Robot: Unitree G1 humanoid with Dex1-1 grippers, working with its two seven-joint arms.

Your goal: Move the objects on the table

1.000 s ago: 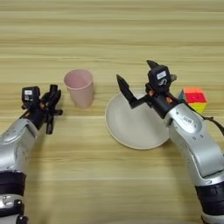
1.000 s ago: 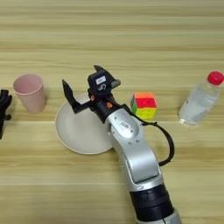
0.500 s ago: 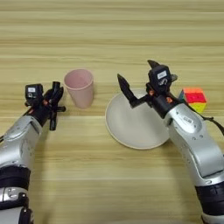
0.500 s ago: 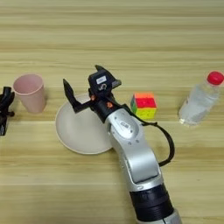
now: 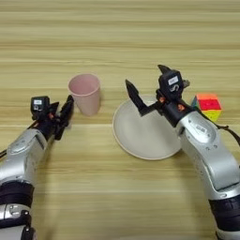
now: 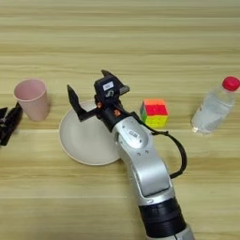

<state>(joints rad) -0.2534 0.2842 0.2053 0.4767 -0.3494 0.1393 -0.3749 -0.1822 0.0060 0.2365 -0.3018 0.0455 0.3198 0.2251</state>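
Two claws over a light yellowish wooden surface [image 5: 117,42]

Right claw [image 5: 146,86] spread wide above the far rim of the wide round beige plate [image 5: 140,136]; left claw [image 5: 63,117] just beside the pale pink tapered plastic cup [image 5: 85,93], finger state unclear; small multicoloured puzzle cube [image 6: 154,112] right of the plate; clear plastic bottle with red cap [image 6: 213,107] further right; bare boards beyond.

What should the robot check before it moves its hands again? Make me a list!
1. Pink cup standing upright on the table: ok.
2. Left hand beside the cup, not yet around it: ok for a reach.
3. Right hand open and empty above the plate: ok.
4. Puzzle cube sitting free, right of the plate: ok.
5. Water bottle upright, well away from both hands: ok.
6. Left hand open wide enough for the cup: cannot tell.
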